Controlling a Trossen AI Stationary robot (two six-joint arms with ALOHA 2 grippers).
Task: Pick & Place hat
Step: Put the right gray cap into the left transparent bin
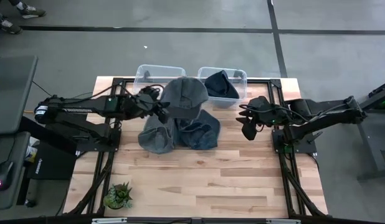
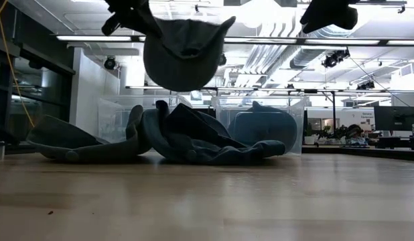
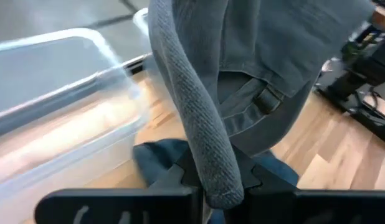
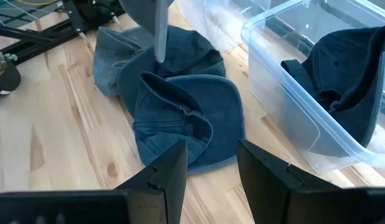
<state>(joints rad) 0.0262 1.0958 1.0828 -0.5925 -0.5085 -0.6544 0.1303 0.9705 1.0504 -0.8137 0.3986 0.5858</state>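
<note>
High view shows the left gripper [image 1: 162, 112] near the back of the table [image 1: 199, 180], with its fingers closed on the brim of a grey hat [image 1: 185, 95]. This hat hangs in the air, above the pile and close to the two clear bins. From the low view the same grey hat [image 2: 183, 53] is lifted clear of the table, crown up, and nothing touches it from below. In the left wrist view its curved brim [image 3: 195, 124] goes down between the dark fingers [image 3: 180, 180] — they pinch it at the lower end.

Under the lifted hat two more hats lie on the table, touching each other: a grey-blue hat [image 1: 156, 137] on the left side of the pile and a blue hat [image 1: 202, 129] on the right side. The right wrist view looks down on the blue hat [image 4: 189, 121], which rests upside down with its strap visible.

At the back stand the empty left bin [image 1: 144, 74] and the right bin [image 1: 239, 76], which contains a dark navy hat [image 1: 220, 86].

The right gripper [image 1: 248, 127] hovers beside the pile, near the right bin, with its fingers [image 4: 171, 171] apart and holding nothing. A small plant [image 1: 118, 195] stands at the front left corner of the table.
</note>
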